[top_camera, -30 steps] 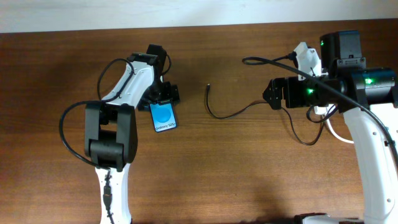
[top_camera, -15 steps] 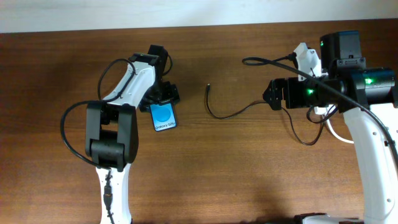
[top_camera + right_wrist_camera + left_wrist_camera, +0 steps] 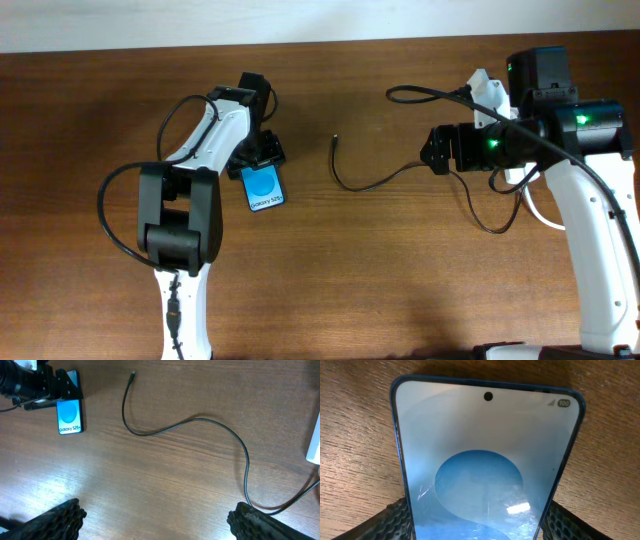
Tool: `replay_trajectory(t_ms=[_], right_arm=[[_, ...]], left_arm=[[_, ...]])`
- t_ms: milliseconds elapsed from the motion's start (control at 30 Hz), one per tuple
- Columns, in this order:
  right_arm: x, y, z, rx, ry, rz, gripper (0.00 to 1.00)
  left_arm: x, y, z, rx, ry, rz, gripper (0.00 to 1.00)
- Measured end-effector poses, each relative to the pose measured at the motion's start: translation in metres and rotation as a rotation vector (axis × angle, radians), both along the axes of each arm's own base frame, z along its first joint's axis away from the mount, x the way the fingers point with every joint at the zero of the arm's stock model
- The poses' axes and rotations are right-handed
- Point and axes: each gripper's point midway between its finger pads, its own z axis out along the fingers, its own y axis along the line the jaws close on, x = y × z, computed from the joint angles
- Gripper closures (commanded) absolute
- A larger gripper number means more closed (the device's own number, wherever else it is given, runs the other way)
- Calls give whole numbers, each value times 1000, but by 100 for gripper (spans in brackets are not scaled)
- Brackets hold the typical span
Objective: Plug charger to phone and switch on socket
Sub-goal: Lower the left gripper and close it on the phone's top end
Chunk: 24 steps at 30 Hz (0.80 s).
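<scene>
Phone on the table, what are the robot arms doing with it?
The left gripper is closing its jaws on the sides of the phone, which lies flat on the table with its blue screen up. The right gripper hangs open and empty near the charger cable. The cable's plug tip lies loose on the wood, apart from the phone, so nothing is plugged in yet.

Looks down on a wooden table (image 3: 165, 475). Frames the bottom edge with the right gripper (image 3: 156, 512), black pads (image 3: 57, 520) spread wide above the wood. Catches the charger (image 3: 202, 419) snaking from its tip (image 3: 133, 373) up top towards the white socket (image 3: 314, 445) at the right edge. Finds the phone (image 3: 69, 416) top left, screen up, its upper end in the left gripper (image 3: 62, 390).
</scene>
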Motion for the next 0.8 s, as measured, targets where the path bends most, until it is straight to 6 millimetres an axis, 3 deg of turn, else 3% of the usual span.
replay_trajectory(t_ms=[400, 533, 700, 800], right_arm=[[1, 3, 1, 14, -3, 6, 2], [1, 3, 1, 18, -4, 7, 2], [1, 3, 1, 18, -4, 7, 2], [1, 3, 1, 18, -4, 7, 1]], left_arm=[[-6, 14, 6, 7, 67, 32, 27], [2, 16, 19, 5, 51, 39, 28], [3, 16, 21, 5, 51, 39, 28], [3, 16, 20, 6, 53, 39, 21]])
